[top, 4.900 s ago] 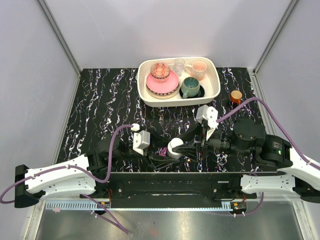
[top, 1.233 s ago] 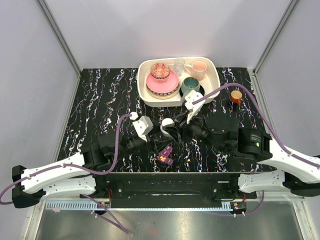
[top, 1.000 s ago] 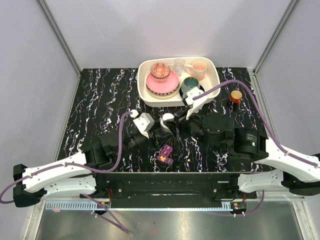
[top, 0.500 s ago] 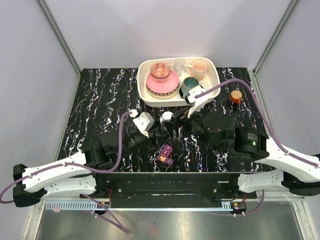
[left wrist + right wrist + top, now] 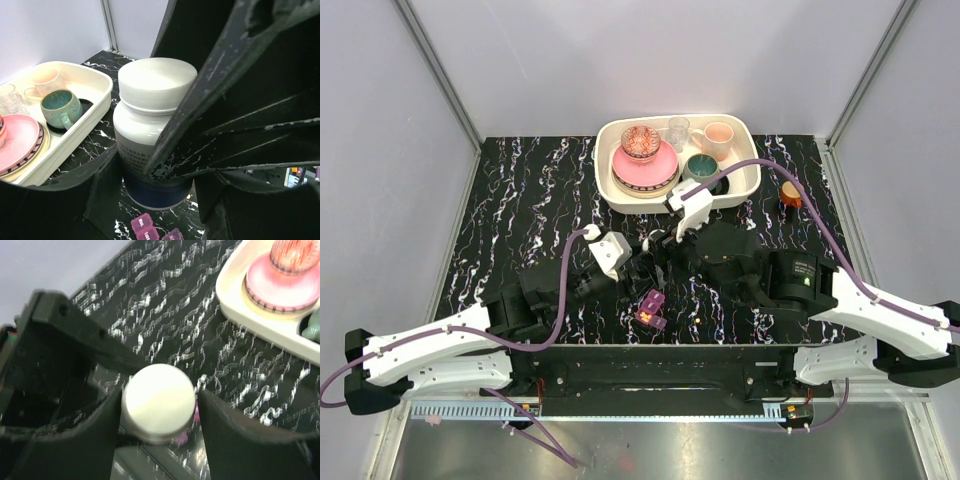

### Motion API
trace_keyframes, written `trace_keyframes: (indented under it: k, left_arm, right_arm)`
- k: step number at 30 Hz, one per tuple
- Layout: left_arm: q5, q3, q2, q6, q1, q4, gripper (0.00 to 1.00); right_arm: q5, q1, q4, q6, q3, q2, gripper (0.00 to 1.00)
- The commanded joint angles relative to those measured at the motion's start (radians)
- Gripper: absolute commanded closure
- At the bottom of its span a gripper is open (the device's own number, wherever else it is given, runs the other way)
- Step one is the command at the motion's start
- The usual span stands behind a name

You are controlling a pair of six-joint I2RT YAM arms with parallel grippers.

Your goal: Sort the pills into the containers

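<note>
Pills [image 5: 645, 318] first: tiny orange specks glowing inside the open pink pill box [image 5: 653, 303], which lies on the table [image 5: 520, 220] just on the near side of both sets of jaws. One more orange speck, maybe a stray pill, sits on the table further right, apart from the box.

Up to the white bottle [image 5: 150, 145], and the left jaws are clamped on its body, one finger low on either side. The bottle stands upright, pink compartments peeking out right beneath it. The cap [image 5: 159, 401] is on, with the right jaws spread to either side of the body below. That view is blurred, so I can't tell whether they're actually pinching it.

My read: this is a handover, the right arm taking the bottle by its body from the left. To do it well, the left jaws want a firm, level hold so the bottle can't spin. The right jaws should centre on the body, squeeze evenly and hold it before the left lets go. Any sideways shove risks tipping the bottle onto the box below. Beyond the jaws, the cream tray [image 5: 599, 170] of crockery sits out of it.
</note>
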Motion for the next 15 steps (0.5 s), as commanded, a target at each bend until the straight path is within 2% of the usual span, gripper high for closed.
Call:
trace_keyframes:
  k: [1, 2, 3, 5, 6, 7, 9, 10, 12, 13, 14, 15]
  left_arm:
    - [0.022, 0.053, -0.021, 0.032, -0.004, 0.059, 1.00]
    - [0.024, 0.053, -0.021, 0.032, -0.004, 0.059, 1.00]
    - [0.024, 0.051, -0.021, 0.034, -0.004, 0.060, 1.00]
    - [0.016, 0.050, -0.023, 0.034, -0.004, 0.059, 1.00]
    - [0.013, 0.044, -0.023, 0.032, -0.004, 0.059, 0.98]
    - [0.007, 0.039, -0.027, 0.031, -0.004, 0.060, 0.94]
    - [-0.020, 0.024, -0.032, 0.020, -0.004, 0.059, 0.82]
    - [-0.034, 0.018, -0.041, 0.011, -0.004, 0.057, 0.59]
    - [-0.073, -0.019, -0.055, -0.007, -0.004, 0.048, 0.40]
    - [-0.089, -0.036, -0.076, -0.027, -0.004, 0.039, 0.07]
    - [-0.117, -0.054, -0.087, -0.049, -0.004, 0.034, 0.01]
    - [-0.128, -0.089, -0.101, -0.081, -0.004, 0.027, 0.01]
  right_arm:
    - [-0.047, -0.004, -0.050, 0.028, 0.050, 0.021, 0.38]
    - [-0.047, -0.004, -0.056, 0.030, 0.051, 0.024, 0.45]
    - [-0.045, -0.002, -0.057, 0.028, 0.053, 0.022, 0.57]
    - [-0.040, -0.004, -0.062, 0.030, 0.047, 0.021, 0.72]
    - [-0.036, -0.005, -0.062, 0.031, 0.045, 0.018, 0.87]
    - [-0.022, -0.006, -0.062, 0.031, 0.042, 0.015, 0.93]
    - [0.002, -0.006, -0.062, 0.043, 0.024, -0.002, 0.99]
    - [0.047, -0.007, -0.062, 0.051, 0.014, -0.008, 1.00]
    - [0.090, -0.031, -0.059, 0.077, -0.027, -0.041, 1.00]
    - [0.101, -0.051, -0.051, 0.085, -0.047, -0.054, 1.00]
    - [0.095, -0.080, -0.040, 0.093, -0.093, -0.080, 1.00]
    - [0.079, -0.144, -0.030, 0.106, -0.119, -0.094, 1.00]
